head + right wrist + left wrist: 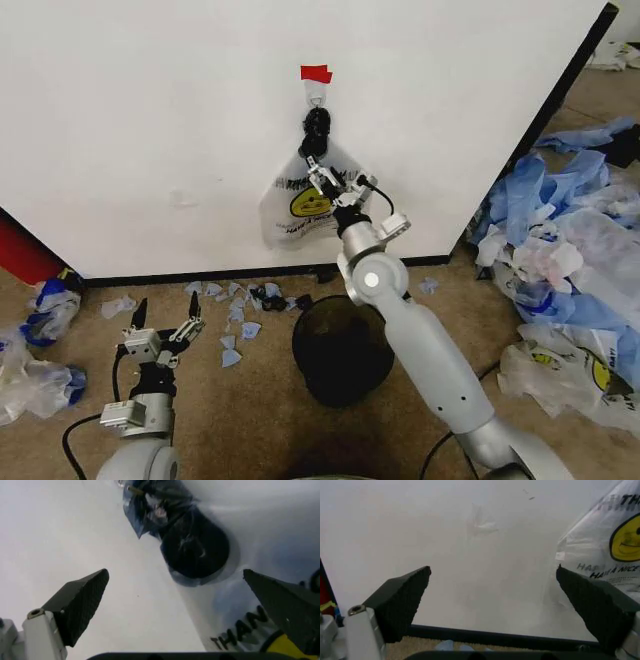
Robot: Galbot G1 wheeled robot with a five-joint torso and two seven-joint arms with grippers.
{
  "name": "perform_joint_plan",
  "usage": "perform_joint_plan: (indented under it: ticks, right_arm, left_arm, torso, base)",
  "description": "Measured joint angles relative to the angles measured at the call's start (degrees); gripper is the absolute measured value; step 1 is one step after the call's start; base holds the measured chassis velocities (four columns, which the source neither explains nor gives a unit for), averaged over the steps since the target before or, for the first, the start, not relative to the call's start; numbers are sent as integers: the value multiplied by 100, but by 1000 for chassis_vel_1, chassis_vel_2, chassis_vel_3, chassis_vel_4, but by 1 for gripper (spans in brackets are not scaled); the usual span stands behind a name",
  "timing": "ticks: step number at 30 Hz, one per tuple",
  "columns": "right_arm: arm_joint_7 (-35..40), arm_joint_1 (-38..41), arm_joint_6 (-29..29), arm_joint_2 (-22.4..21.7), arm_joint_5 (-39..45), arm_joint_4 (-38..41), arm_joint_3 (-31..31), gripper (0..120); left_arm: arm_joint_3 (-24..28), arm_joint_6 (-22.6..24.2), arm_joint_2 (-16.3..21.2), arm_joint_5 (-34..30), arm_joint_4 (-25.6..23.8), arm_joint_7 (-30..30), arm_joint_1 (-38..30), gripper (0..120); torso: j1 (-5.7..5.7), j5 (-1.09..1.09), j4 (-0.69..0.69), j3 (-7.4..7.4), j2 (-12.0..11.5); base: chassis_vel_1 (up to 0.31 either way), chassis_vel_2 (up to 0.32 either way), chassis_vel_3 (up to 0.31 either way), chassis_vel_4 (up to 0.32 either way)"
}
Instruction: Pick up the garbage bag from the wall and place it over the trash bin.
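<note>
Hung on the wall (150, 120) under a red tape mark (316, 73): the garbage bag (300, 205), pale, yellow smiley, lower right hidden by the right gripper (335, 187), spread wide at it. Sat at 6 o'clock below: the trash bin (340, 350). Waited at 8 o'clock, fingers wide: left gripper (163, 322). Littered with plastic scraps: brown floor (240, 410).

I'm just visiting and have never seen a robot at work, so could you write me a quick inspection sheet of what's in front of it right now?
Surface: brown floor below a white wall.
Job's things: garbage bag hangs on the wall under red tape; black trash bin stands below.
Clutter: plastic scraps along the wall; heaped bags at right.
Grippers: right gripper open at the bag; left gripper open, raised, facing the wall.
Cables: black cable by the left arm.
Surroundings: red object at left.
</note>
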Motion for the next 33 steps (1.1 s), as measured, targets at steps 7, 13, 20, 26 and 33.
perform_joint_plan:
  ticks: [7,13,20,26,33]
  right_arm:
    - [-67,175,28,104,-7,-240,-20,99]
    - [-109,250,39,136,-4,-329,16,99]
    - [-178,340,71,190,-2,-477,34,99]
    - [-210,423,83,233,4,-594,53,99]
    - [-244,392,91,261,9,-574,42,99]
  left_arm:
    - [-42,-67,-31,5,1,-9,53,98]
    - [-47,-105,-72,28,-1,-12,84,99]
    - [-28,-164,-127,64,52,-16,85,98]
    - [-12,-172,-144,67,75,-18,79,99]
    - [4,-197,-169,83,126,-19,54,98]
  torso:
    - [0,1,0,0,0]
    - [0,1,-1,0,0]
    - [0,1,-1,0,0]
    - [0,1,-1,0,0]
    - [0,1,0,0,0]
  base:
    - [0,0,0,0]
    - [0,0,0,0]
    - [0,0,0,0]
    - [0,0,0,0]
    - [0,0,0,0]
